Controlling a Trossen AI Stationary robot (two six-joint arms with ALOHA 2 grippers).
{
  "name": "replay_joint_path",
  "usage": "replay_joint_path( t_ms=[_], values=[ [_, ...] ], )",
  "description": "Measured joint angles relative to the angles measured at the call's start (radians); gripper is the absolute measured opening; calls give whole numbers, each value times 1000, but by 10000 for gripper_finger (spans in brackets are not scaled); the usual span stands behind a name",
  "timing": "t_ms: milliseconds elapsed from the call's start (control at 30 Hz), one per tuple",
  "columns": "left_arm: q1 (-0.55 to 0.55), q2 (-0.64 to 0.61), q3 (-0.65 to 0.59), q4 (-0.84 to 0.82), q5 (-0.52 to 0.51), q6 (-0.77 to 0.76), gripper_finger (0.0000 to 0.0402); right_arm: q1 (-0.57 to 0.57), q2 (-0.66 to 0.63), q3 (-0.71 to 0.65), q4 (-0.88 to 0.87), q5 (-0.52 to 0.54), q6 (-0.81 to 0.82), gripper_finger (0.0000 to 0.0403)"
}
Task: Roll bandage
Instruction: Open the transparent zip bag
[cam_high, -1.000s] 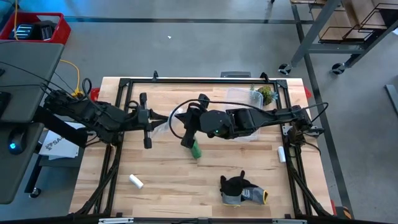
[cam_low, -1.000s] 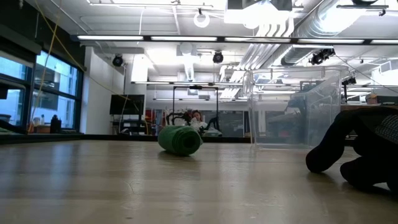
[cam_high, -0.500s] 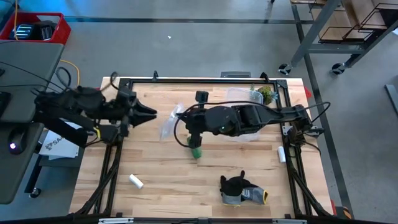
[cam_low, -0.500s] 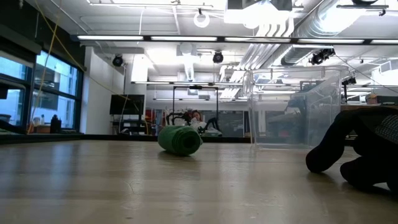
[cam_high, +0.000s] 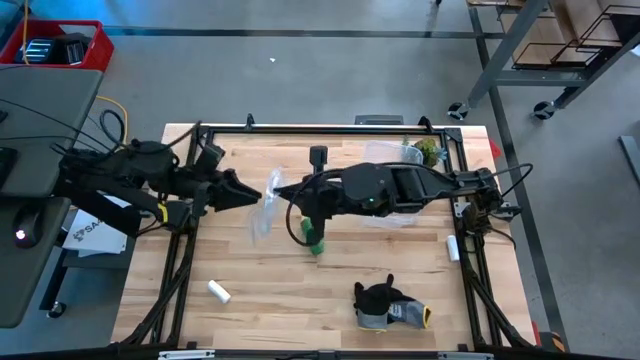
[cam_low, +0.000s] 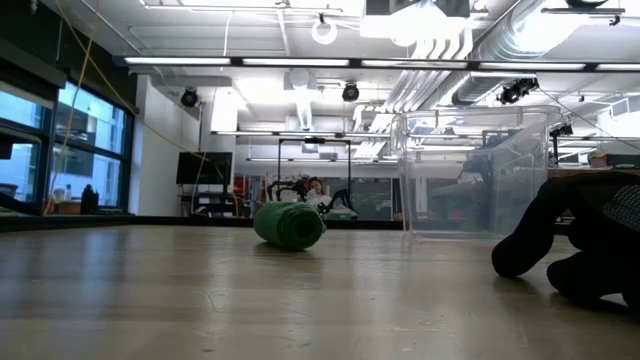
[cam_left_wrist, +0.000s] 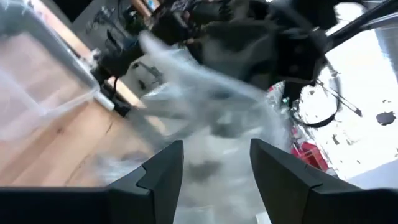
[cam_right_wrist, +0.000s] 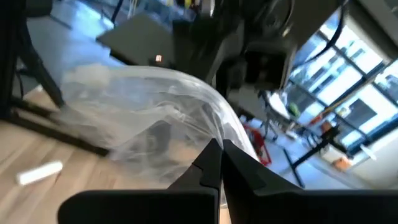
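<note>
The bandage (cam_high: 315, 241) is a compact green roll lying on its side on the table, also seen in the low view (cam_low: 290, 225); no gripper touches it. Above and left of it, my right gripper (cam_high: 286, 192) is shut on a clear plastic bag (cam_high: 264, 206), which hangs over the table. My left gripper (cam_high: 246, 193) stands open at the bag's left side and points at it. In the left wrist view the bag (cam_left_wrist: 211, 106) is blurred just beyond the open fingers (cam_left_wrist: 163, 167); I cannot tell whether they touch it. My right gripper pinches a bunched edge of the clear bag (cam_right_wrist: 214, 134) between its two shut fingers. The fingers come nearly level from the table's right side. The bag (cam_right_wrist: 155, 106) billows out ahead of them and hangs clear of the table.
A clear plastic box (cam_high: 395, 190) stands under my right arm and shows in the low view (cam_low: 470, 170). A dark grey glove (cam_high: 388, 305) lies near the front edge. A small white cylinder (cam_high: 219, 291) lies front left, another (cam_high: 452, 247) at the right. A black frame (cam_high: 300, 130) rims the table.
My left gripper has rolled about its own axis and drawn back from the bag toward the table's left edge; it now stands open. My right gripper has rolled too, and the bag in it has swung a little toward the front left. The green roll has stayed where it was.
</note>
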Motion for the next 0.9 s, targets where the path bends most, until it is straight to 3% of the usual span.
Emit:
replay_joint_path(
  t_ms=[200,400,600,900],
  values=[
    [0,-8,1,20,-24,44,184,7,0,0,-101,-13,33,0],
    [-20,44,1,-61,-70,329,184,3,0,0,-93,-51,66,0],
    [-24,58,2,-52,-135,527,184,4,0,0,-96,-130,156,0],
    [-101,62,2,8,-176,897,184,-37,0,0,-102,-155,217,0]
  ],
)
